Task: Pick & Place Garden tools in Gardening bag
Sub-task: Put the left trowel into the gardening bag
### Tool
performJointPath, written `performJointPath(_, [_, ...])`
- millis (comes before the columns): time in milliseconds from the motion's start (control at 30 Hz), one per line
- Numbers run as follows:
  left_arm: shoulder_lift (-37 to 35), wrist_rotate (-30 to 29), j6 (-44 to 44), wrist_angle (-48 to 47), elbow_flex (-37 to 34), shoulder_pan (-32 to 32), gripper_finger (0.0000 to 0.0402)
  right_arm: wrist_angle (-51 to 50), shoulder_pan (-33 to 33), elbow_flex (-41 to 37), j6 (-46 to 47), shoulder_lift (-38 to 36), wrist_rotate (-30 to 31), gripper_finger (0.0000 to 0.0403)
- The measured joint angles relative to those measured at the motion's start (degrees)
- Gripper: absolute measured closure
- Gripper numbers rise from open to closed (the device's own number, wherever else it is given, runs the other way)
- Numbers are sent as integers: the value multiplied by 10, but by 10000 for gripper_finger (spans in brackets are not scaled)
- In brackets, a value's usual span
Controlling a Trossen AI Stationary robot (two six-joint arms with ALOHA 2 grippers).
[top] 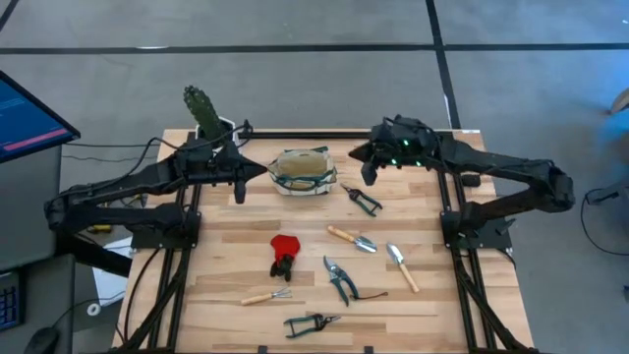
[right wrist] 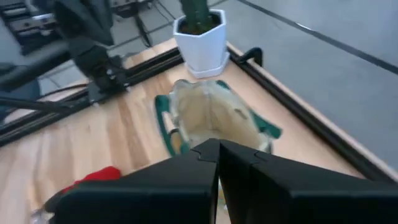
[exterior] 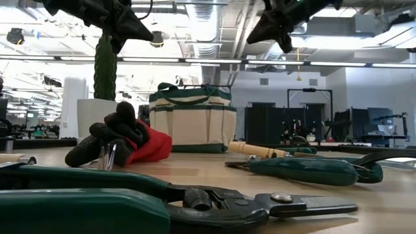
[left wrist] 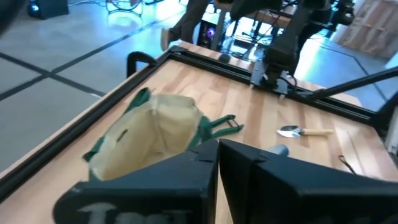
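**Both pincers shut and empty, flanking the bag**

You had the left pincer [top: 239, 187] and the right pincer [top: 371, 169] raised above the desk [top: 432, 305], one on each side of the bag [top: 303, 170], both closed tight with nothing in them. That looked like a ready pose: the right wrist camera was aimed down into the bag's open mouth, so you could judge the drop point before fetching anything.

The bag stood upright near the desk's far edge, mouth up, its long axis running left to right between the arms. The cactus pot [top: 218, 126] sat beside it at the far left corner, clear of the work.

No tools were in the bag as far as could be seen. They lay flat, spread over the middle and near part of the desk: shears [top: 363, 200] just right of the bag, a trowel [top: 352, 238] pointing right, another trowel [top: 401, 265] angled toward the near edge, more shears [top: 339, 278], a rake [top: 266, 297], and the red-and-black item [top: 284, 254].
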Motion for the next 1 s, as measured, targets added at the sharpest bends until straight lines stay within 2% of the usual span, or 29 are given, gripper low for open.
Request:
performJointPath(200, [0,0,0,11,0,-37,399,1,39,-31,26,-28,38,403])
performJointPath(567, [0,-13,4,40,0,-87,399,11,102,-31,57,-31,143,403])
performJointPath(733, [0,-54,37,42,0,-118,399,11,125,-31,75,-31,158,403])
performJointPath(1000, [0,-63,45,45,0,-171,399,-3,167,-31,103,-31,196,403])
